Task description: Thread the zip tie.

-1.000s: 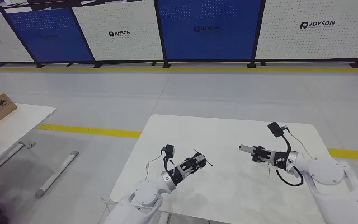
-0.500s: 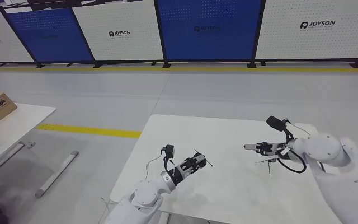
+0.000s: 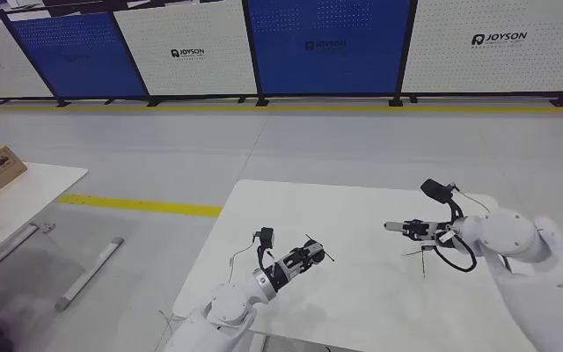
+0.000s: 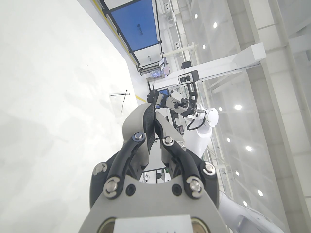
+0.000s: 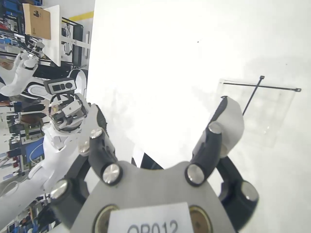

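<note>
Scanning big to small: white table (image 3: 352, 290) carries the work. Blue and white partition panels (image 3: 330, 44) stand well behind it across the floor. A yellow floor line (image 3: 141, 205) runs up to the table's left side. A second table (image 3: 40, 189) sits well off to the left with a cardboard box (image 3: 7, 165) on it.

Open tabletop runs between the two hands and on to the far edge. A clear sheet (image 5: 267, 122) lies flat in the table's right half, with two loose zip ties (image 5: 257, 87) crossed on it.

Left hand (image 3: 313, 250) sits near the table's front-left edge, fingers pinched together on one black zip tie (image 3: 328, 257) that sticks out past the fingertips. Right hand (image 5: 162, 112) hangs above the table just beside the sheet, fingers spread wide, gripping nothing.
</note>
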`<state>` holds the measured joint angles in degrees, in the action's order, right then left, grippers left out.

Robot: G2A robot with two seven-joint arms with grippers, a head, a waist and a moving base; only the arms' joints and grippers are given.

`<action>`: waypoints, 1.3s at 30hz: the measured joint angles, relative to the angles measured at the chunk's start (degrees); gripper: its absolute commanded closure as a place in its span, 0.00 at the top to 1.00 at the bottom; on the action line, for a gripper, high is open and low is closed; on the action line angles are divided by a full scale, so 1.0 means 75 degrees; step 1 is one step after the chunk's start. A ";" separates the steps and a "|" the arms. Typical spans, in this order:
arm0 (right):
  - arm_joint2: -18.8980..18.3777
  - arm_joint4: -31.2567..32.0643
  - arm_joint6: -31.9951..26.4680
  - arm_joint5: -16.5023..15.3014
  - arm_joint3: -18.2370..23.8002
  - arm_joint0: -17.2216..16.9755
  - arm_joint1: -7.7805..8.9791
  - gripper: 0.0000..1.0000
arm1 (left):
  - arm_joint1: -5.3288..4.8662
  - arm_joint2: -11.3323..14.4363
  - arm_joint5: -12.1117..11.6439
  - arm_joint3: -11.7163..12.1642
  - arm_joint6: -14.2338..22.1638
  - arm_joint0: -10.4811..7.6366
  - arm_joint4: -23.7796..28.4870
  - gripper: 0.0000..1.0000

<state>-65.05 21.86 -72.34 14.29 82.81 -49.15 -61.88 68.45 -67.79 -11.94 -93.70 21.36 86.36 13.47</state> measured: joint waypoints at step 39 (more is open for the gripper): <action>0.1617 0.1381 -0.0974 0.0067 -0.1348 0.1259 -0.0007 1.00 | 0.0000 0.0000 0.0000 0.0000 0.0000 0.0000 0.0000 0.00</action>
<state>-52.92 32.22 -79.64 14.79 72.69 -39.71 -61.93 68.45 -67.79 -11.94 -93.70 21.36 86.36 13.47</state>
